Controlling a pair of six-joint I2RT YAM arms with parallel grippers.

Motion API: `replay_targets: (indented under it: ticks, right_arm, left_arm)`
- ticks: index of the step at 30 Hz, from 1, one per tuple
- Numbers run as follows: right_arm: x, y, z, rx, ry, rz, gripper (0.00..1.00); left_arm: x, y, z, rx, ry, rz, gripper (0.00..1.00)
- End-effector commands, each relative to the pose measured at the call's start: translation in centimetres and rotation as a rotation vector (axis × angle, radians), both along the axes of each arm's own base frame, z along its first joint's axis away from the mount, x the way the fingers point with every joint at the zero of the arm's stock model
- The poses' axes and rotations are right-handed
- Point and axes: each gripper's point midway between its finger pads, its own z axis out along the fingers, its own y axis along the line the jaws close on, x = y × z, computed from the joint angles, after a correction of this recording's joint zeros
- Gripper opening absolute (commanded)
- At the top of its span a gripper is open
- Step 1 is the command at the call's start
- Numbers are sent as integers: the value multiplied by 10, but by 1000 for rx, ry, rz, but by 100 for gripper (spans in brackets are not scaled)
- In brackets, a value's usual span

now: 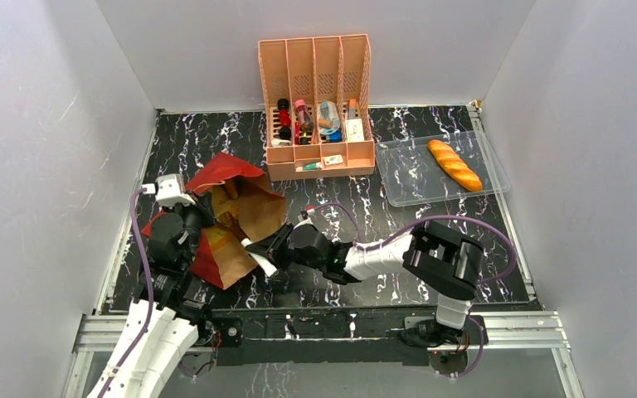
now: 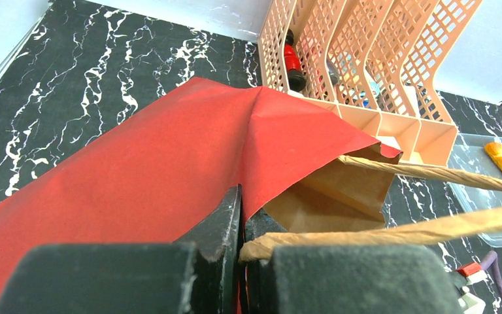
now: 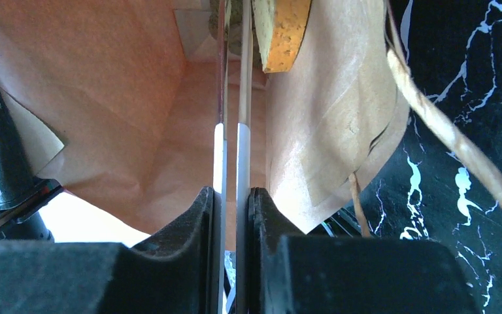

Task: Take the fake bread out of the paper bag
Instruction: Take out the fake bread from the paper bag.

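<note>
The paper bag [image 1: 245,211] lies on its side at the left, red outside and brown inside, mouth facing right. My left gripper [image 1: 206,220] is shut on the bag's upper edge; in the left wrist view the gripper [image 2: 243,222] pinches the red paper [image 2: 170,157] and a loop handle [image 2: 431,173]. My right gripper [image 1: 272,249] is at the bag's mouth, shut on thin white-handled tongs [image 3: 243,150] that reach inside. A yellow-crusted toast slice [image 3: 281,33] sits deep in the bag beside the tongs' tips. The golden baguette [image 1: 454,164] lies on the clear tray [image 1: 398,186].
The pink slotted organizer [image 1: 315,83] with small bottles and boxes stands at the back centre, just behind the bag. The tray is at the back right. Grey walls enclose the black marbled table [image 1: 381,224] on three sides.
</note>
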Motion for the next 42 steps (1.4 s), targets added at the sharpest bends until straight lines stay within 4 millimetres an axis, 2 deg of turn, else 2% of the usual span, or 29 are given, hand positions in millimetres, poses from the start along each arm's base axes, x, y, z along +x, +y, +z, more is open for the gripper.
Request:
replay_targets:
  ticks: [1, 6, 10, 25, 36, 42]
  right_arm:
    - [5, 11, 40, 117, -48, 4, 1]
    - [2, 4, 45, 107, -64, 7, 0]
    - [-3, -6, 56, 116, -82, 10, 0]
    - [-35, -56, 75, 105, -146, -8, 0]
    - [-53, -114, 108, 116, -218, -76, 0]
    - [-55, -150, 135, 139, -267, -123, 0]
  left_arm:
    - [3, -2, 6, -11, -27, -6, 0]
    - [4, -1, 5, -17, -20, 4, 0]
    - [6, 2, 1, -13, -6, 23, 0]
    - [14, 8, -14, 1, 49, 78, 0]
    - [14, 14, -11, 1, 46, 108, 0]
    - [14, 21, -11, 2, 64, 157, 0]
